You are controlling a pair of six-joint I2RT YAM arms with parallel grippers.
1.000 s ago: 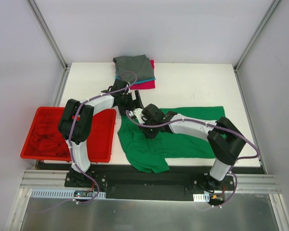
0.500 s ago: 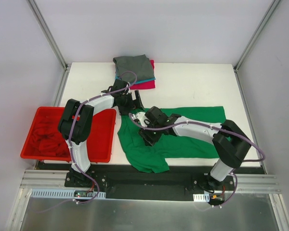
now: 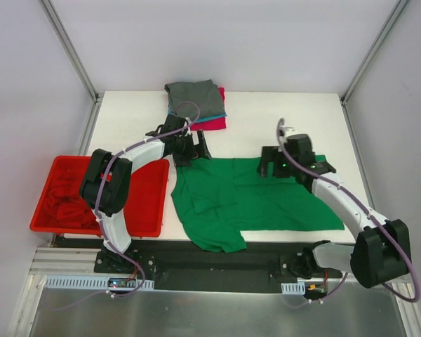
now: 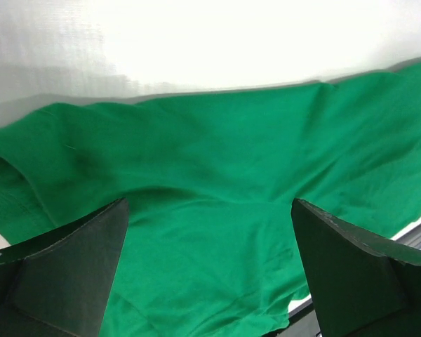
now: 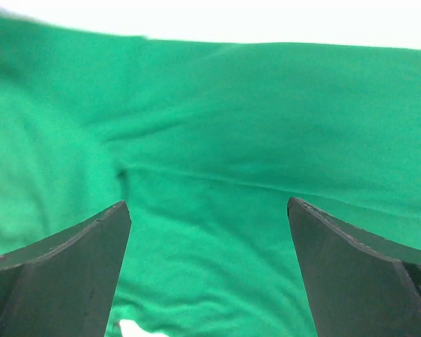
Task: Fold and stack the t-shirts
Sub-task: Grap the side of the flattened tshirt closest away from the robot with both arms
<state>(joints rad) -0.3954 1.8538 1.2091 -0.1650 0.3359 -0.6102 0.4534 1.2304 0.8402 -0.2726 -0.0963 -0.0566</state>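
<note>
A bright green t-shirt (image 3: 266,203) lies spread over the near middle of the table, one sleeve hanging toward the front edge. My left gripper (image 3: 191,154) hovers open over its far left corner, and the left wrist view shows only green cloth (image 4: 217,161) between the fingers (image 4: 77,267). Over the shirt's back edge on the right, my right gripper (image 3: 272,167) also stands open. Its wrist view shows green cloth (image 5: 217,140) below and nothing held. At the back lies a folded stack: a grey t-shirt (image 3: 194,97) over a teal edge (image 3: 174,112) and a magenta one (image 3: 217,121).
A red plastic bin (image 3: 146,210) stands at the left edge with crumpled red cloth (image 3: 67,200) inside. Metal frame posts rise at the back corners. White table surface (image 3: 281,126) shows behind the green shirt.
My right gripper opened, let go of the green shirt near its left part, and swung right to the shirt's back edge. The shirt now lies flatter. The left arm barely moved.
</note>
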